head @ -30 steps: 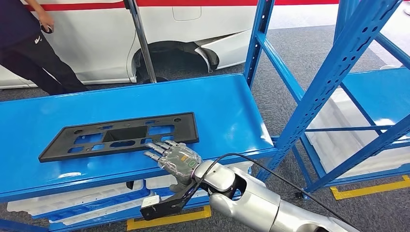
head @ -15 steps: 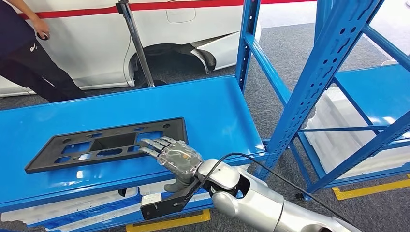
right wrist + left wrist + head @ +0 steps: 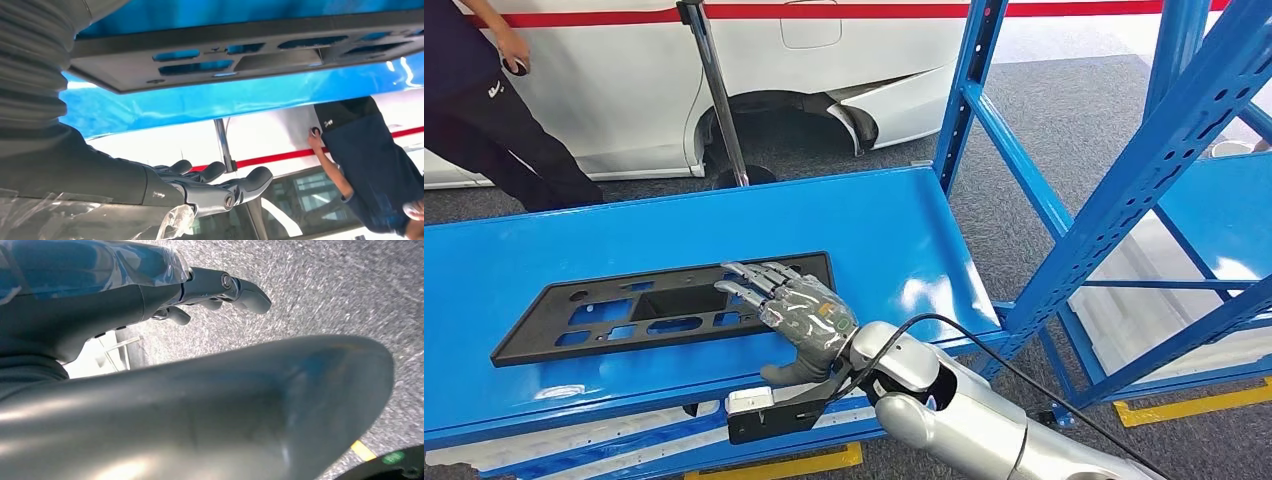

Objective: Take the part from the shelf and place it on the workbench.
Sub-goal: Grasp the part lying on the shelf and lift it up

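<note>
While the blue shelf (image 3: 894, 230) spans your frame's middle | the black part (image 3: 604, 312) lies flat at centre-left, long axis running left-right | your right hand (image 3: 799, 318) hovers over its right end, fingers (image 3: 749, 275) extended and spread, grasping nothing; contact unclear | left hand (image 3: 220, 290) empty, fingers loosely curled.

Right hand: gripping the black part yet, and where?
Nothing is held. The right hand hovers open over the near right end of the black part, which lies flat on the blue shelf; the right wrist view shows a gap between fingers and part.
</note>
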`<state>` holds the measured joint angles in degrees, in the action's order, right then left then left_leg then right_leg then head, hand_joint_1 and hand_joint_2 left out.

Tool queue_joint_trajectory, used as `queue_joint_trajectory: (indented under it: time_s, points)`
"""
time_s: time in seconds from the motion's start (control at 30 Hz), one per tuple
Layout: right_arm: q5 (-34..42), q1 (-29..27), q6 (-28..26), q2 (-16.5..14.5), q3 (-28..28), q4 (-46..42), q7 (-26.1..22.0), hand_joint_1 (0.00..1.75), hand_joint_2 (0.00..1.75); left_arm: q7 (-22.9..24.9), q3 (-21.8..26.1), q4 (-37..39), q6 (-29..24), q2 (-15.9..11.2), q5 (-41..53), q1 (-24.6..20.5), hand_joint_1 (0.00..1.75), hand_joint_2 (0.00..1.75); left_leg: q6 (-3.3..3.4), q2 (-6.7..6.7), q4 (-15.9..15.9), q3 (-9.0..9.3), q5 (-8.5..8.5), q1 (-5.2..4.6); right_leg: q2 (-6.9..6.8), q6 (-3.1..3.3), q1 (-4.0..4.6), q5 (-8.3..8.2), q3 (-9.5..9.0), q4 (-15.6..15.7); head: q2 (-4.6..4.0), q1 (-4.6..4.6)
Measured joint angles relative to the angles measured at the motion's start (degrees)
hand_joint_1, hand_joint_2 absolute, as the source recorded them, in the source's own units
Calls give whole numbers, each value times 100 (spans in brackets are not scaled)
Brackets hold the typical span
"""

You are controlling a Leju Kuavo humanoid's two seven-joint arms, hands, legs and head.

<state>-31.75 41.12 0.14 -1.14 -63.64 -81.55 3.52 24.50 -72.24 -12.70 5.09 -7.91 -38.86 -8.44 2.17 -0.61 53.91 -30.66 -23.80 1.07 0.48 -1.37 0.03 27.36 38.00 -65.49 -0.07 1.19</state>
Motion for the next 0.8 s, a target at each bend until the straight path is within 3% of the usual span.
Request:
queue_joint_trajectory:
  time_s: [0.07,0.1,0.17,0.23,0.3,0.37,0.4,0.43,0.47,0.53,0.6,0.67,0.73,0.8]
  points:
    - [1,1,-7,9,34,-53,-4,0,175,0,0,0,0,4,0,-9,0,0,-36,-8,1,43,-43,-20,-1,90,42,-342,-359,806,0,-1]
    - [2,2,-10,11,44,-73,-5,0,175,0,0,0,0,6,0,-13,0,0,-66,-7,-1,54,-63,-25,-2,122,65,-403,-455,1023,0,-2]
    - [2,0,-14,21,50,-97,-9,0,175,0,0,0,0,7,0,-17,0,0,-133,1,-23,68,-89,-24,-4,154,86,-393,-483,1101,0,-2]
    - [3,-1,-14,27,57,-120,-13,0,175,0,-1,0,0,1,0,-17,0,0,-188,17,26,60,-144,-11,-1,193,51,-410,-527,1157,1,-8]
    - [4,-9,-15,25,62,-133,-19,0,175,-9,-2,0,-4,-4,2,-20,0,0,-238,26,504,-157,-394,2,-8,232,13,-421,-583,1205,1,-23]
    - [4,-38,-14,26,61,-133,-26,0,175,-42,-4,0,-42,-4,14,-16,0,0,-285,26,1345,-598,-733,7,-13,256,16,-402,-602,1205,0,-31]
    - [4,-60,-14,27,60,-132,-30,0,175,-64,-8,0,-75,-4,24,-11,0,0,-303,27,1652,-786,-807,9,-12,260,19,-391,-607,1204,0,-31]
    - [4,-80,-14,28,59,-132,-34,0,175,-84,-13,0,-110,-5,33,-8,0,0,-314,27,1736,-871,-763,11,-10,259,20,-377,-617,1203,0,-32]
    - [4,-95,-14,28,59,-131,-37,0,175,-99,-18,0,-137,-5,40,-7,0,0,-319,28,1565,-832,-606,13,-6,250,18,-362,-634,1202,0,-32]
    - [4,-106,-14,28,58,-131,-40,0,175,-118,-22,0,-163,-7,42,-10,0,0,-310,38,723,-489,-147,15,0,218,18,-324,-681,1199,0,-32]
    - [4,-106,-14,28,58,-131,-45,0,175,-128,-23,0,-182,-6,42,-18,0,0,-250,43,84,-201,106,-4,5,171,47,-281,-705,1185,0,-28]
    - [4,-109,-13,32,58,-131,-50,0,175,-140,-26,0,-202,4,42,-18,0,0,-191,36,-46,-136,134,-15,7,209,87,-250,-708,1165,0,-18]
    - [4,-112,-10,42,58,-131,-52,0,175,-151,-32,0,-210,17,42,-12,0,0,-177,26,-50,-133,142,-16,1,282,98,-244,-718,1167,0,-11]
    - [3,-112,-4,48,57,-131,-52,0,175,-158,-42,0,-210,24,42,-12,0,0,-160,20,-50,-132,135,-31,-4,286,90,-250,-730,1187,0,-10]
